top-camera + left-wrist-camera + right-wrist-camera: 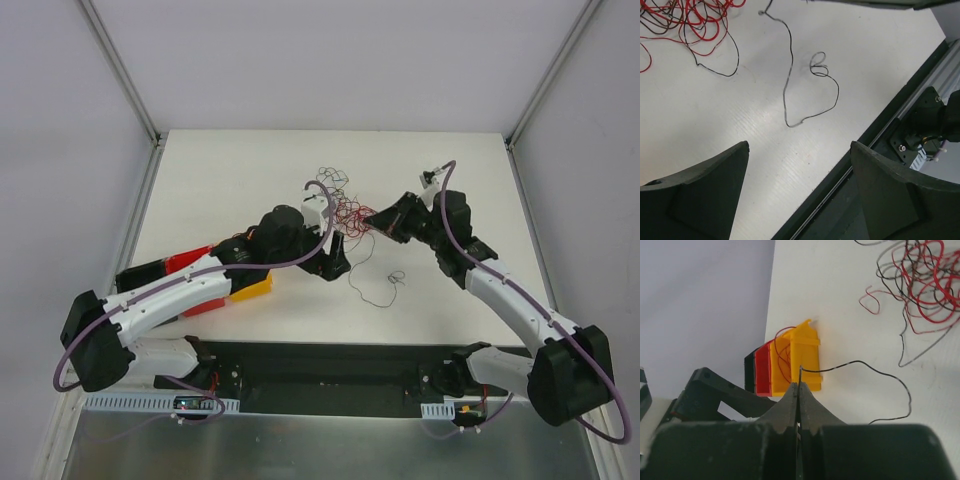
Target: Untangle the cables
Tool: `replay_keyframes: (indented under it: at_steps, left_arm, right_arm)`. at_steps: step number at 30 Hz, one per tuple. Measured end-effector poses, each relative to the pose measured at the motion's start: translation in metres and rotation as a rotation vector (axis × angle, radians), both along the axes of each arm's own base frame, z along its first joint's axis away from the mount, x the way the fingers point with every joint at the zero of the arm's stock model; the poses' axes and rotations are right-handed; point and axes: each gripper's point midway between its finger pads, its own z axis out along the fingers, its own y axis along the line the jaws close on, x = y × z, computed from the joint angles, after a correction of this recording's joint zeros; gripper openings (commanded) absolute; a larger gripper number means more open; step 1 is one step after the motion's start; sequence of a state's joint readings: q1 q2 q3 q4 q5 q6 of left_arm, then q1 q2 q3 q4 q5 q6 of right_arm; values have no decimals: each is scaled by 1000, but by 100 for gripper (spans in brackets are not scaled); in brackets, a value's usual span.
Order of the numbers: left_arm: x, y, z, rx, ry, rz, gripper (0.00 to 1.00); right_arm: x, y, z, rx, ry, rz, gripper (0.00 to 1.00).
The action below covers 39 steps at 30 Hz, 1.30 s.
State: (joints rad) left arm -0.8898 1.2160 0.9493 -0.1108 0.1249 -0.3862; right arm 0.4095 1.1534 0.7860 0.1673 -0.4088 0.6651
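Note:
A tangle of thin red and black cables [342,212] lies mid-table between the two grippers; it also shows in the left wrist view [687,22] and the right wrist view [922,282]. One single black cable [372,291] trails from the tangle's near side and ends in a small loop. My right gripper [378,221] is shut on one end of this black cable [855,363], its jaws pressed together [799,384]. My left gripper [336,263] is open and empty [799,146], hovering just left of the black cable [788,85].
Yellow [252,289], red [186,262] and black [140,274] bins sit in a row at the left under my left arm. The yellow bin [800,357] holds some red wire. A dark base plate [330,365] runs along the near table edge.

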Motion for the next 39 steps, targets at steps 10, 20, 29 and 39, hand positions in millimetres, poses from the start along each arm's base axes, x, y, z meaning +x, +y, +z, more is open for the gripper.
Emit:
replay_keyframes:
  at_steps: [10,20,29,39]
  left_arm:
    - [5,-33,-80,152,196,-92,84]
    - [7,-93,-99,162,218,-237,79]
    - [-22,-84,-108,183,107,-253,63]
    - [5,-17,-36,63,-119,57,82]
  right_arm:
    - [-49,-38,-87,-79,151,-50,1]
    - [-74,-75,-140,-135,220,-134,0]
    - [-59,-61,-116,-88,206,-72,0]
    - [-31,27,12,61,-62,144,4]
